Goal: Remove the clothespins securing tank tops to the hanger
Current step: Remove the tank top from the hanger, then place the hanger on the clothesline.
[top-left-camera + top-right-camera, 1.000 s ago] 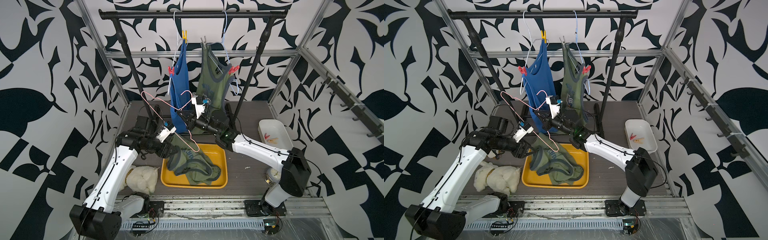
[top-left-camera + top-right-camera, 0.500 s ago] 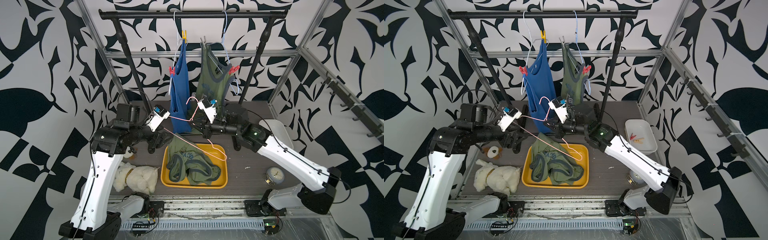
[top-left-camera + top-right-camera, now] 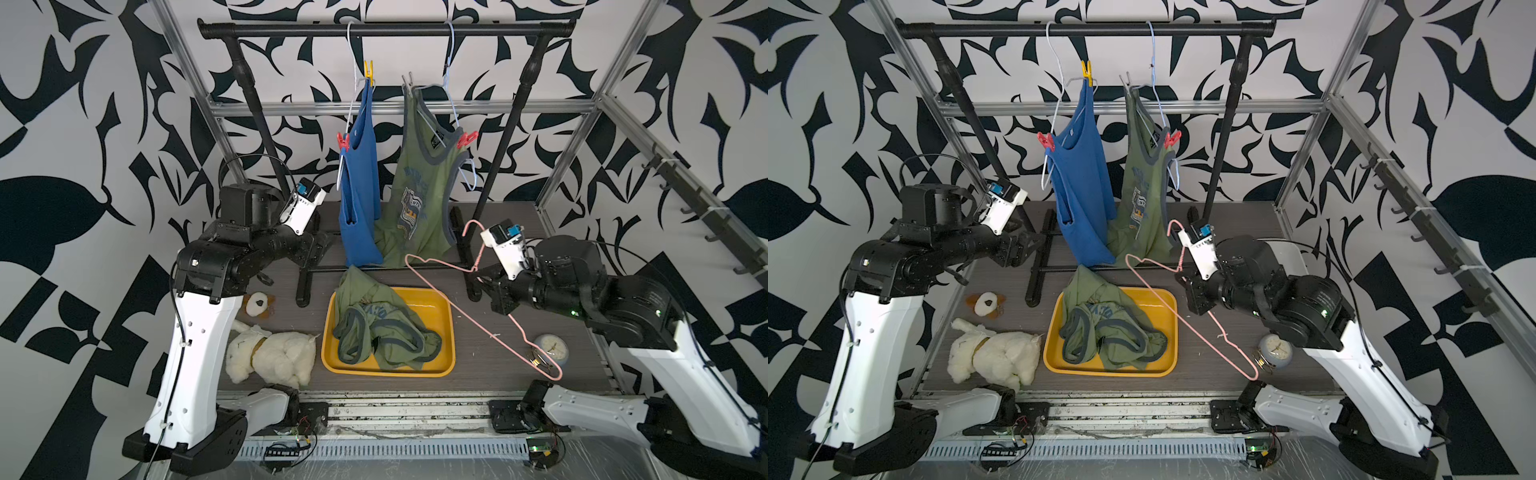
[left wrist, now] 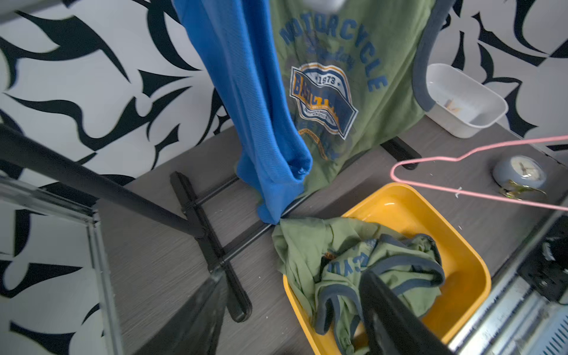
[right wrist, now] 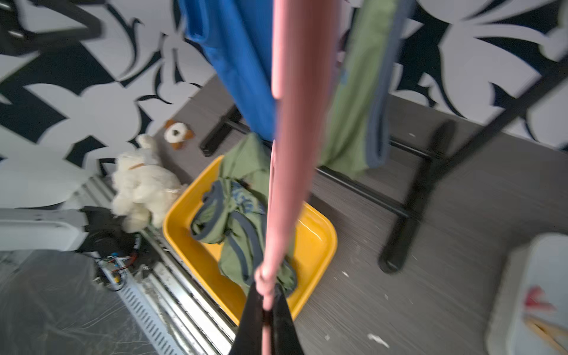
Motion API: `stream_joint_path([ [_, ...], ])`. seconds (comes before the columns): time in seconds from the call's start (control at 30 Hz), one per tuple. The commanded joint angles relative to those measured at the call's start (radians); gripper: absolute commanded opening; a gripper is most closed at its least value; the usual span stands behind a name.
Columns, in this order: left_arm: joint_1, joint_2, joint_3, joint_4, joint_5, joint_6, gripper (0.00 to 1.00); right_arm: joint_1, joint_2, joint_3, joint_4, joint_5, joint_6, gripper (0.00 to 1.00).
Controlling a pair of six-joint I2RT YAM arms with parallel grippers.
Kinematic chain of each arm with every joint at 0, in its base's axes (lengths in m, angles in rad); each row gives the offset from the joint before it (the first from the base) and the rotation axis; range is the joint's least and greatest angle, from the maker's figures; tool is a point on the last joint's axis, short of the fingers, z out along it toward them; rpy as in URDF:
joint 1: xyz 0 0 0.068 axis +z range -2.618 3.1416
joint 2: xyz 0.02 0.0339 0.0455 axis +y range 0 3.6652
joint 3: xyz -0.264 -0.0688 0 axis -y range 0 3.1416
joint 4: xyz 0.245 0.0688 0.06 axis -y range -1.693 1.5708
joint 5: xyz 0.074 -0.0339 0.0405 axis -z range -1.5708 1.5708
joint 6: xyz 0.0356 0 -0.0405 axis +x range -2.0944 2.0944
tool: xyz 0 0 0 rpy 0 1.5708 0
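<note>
1. The left gripper (image 3: 318, 249) has drawn back to the left side and now sits well apart from the pink hanger (image 5: 293, 138).
2. The right gripper (image 3: 482, 279), clamped on the hanger's neck, has swung right of the yellow tray (image 3: 432, 309).
3. The hanger's lower corner now hangs beside the clock (image 3: 550, 347), no longer over the tray.

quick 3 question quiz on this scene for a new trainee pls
1. True or false: the right gripper is shut on the pink hanger.
2. The clothespin highest on the blue tank top is: A yellow, B green, C black?
3. Fill in: the loose olive tank top lies in the ____ tray.
Key: 1 true; 2 A; 3 yellow.
</note>
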Motion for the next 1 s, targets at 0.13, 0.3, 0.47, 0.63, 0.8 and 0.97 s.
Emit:
stream_joint_path([
  [0.13,0.008,-0.007,0.002,0.052,-0.129,-0.048,0.71,0.002,0.004,0.153,-0.170,0.376,0.060,0.00],
  [0.3,0.044,-0.019,-0.036,0.083,-0.189,-0.089,0.68,0.002,0.076,0.228,-0.042,0.469,-0.040,0.00],
  [0.47,0.076,-0.047,-0.084,0.082,-0.183,-0.099,0.68,0.001,0.263,0.433,-0.031,0.585,-0.158,0.00],
  [0.63,0.076,-0.065,-0.120,0.081,-0.135,-0.080,0.69,-0.042,0.423,0.651,-0.024,0.597,-0.292,0.00],
  [0.8,0.076,-0.074,-0.166,0.078,-0.103,-0.062,0.70,-0.143,0.545,0.803,0.032,0.544,-0.365,0.00],
  [0.97,0.076,-0.077,-0.191,0.070,-0.090,-0.042,0.70,-0.219,0.573,0.841,0.099,0.477,-0.367,0.00],
])
